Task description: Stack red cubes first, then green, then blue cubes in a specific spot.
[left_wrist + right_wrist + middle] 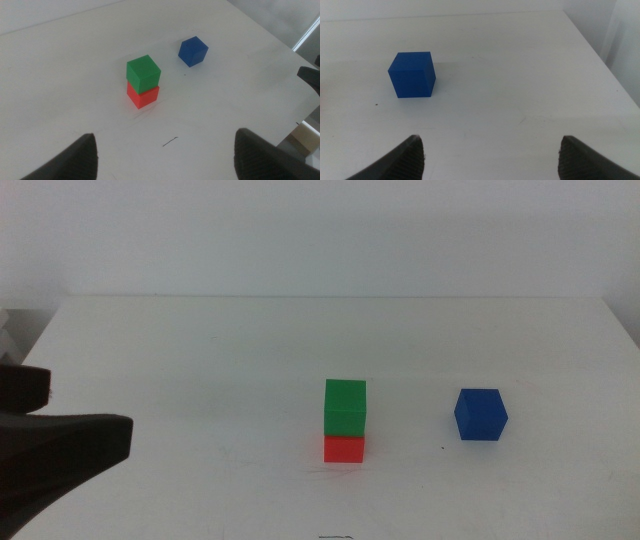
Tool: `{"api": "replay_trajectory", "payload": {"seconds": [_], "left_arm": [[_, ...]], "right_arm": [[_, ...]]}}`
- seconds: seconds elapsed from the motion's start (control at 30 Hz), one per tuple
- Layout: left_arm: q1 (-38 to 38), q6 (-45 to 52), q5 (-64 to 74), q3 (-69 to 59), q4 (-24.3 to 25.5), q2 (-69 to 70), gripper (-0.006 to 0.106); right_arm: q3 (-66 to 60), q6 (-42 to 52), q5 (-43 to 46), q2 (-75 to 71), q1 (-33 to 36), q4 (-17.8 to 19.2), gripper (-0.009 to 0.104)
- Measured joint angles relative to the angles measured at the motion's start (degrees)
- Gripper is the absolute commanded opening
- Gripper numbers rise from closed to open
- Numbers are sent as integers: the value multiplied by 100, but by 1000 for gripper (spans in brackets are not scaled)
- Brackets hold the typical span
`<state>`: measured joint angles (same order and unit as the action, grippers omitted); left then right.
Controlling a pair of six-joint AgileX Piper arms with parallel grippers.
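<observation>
The green cube (345, 407) sits on top of the red cube (344, 448) near the table's middle front, its edges turned slightly off the red one's. The blue cube (481, 415) stands alone on the white tabletop to their right. My left gripper (165, 162) is open and holds nothing; it hangs back from the stack, with the green cube (143, 73), red cube (143, 96) and blue cube (193, 51) all ahead of it. My right gripper (492, 160) is open and holds nothing, a short way back from the blue cube (411, 74).
The left arm (60, 450) shows as a dark mass at the picture's left edge. A small pencil mark (170, 142) lies on the table in front of the stack. The table's right edge (600, 50) runs beyond the blue cube.
</observation>
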<state>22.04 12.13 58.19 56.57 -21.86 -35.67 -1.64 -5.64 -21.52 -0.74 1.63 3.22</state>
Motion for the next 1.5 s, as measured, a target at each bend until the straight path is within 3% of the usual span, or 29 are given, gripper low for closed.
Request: {"api": "replay_trajectory", "payload": {"seconds": [0.17, 0.4, 0.77, 1.0, 1.17, 1.5], "left_arm": [[0, 0, 0, 0, 5, 0, 94], [0, 0, 0, 0, 5, 0, 94], [0, 0, 0, 0, 5, 0, 94], [0, 0, 0, 0, 5, 0, 94], [0, 0, 0, 0, 5, 0, 94], [0, 0, 0, 0, 7, 0, 94]], "right_arm": [[183, 0, -340, 0, 0, -289, 87], [1935, -11, -1140, 886, 0, -664, 87], [4412, -38, -2556, 3539, 63, -615, 87], [5624, -291, -3372, 5415, 1179, -484, 87], [6423, -518, -3685, 6972, 1853, -322, 87], [7664, -893, -3774, 9630, 1843, -322, 87]]}}
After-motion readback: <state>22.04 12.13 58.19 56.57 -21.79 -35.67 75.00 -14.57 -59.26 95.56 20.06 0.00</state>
